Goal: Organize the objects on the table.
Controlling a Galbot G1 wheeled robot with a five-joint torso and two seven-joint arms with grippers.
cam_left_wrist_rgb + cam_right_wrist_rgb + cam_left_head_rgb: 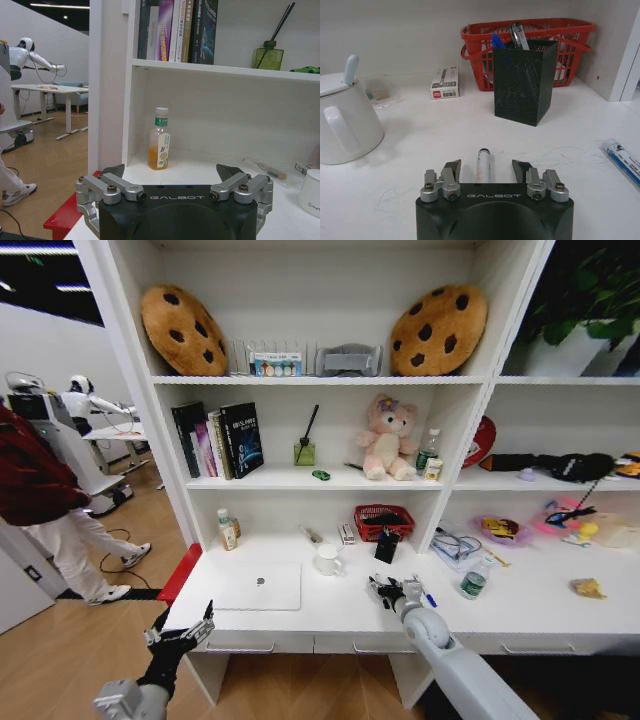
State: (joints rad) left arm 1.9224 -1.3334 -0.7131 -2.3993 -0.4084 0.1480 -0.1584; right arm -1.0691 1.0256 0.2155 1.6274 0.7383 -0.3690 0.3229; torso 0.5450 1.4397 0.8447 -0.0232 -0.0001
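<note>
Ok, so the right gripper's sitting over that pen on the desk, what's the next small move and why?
Probably close the right gripper on the pen. The pen lies on the table between the open fingers, lined up with them, and the black pen cup stands just ahead. The left gripper hangs open, off the desk's front edge.

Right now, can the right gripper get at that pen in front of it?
Probably yes: the right gripper is open with the pen lying between its fingers, nothing blocking.
</note>
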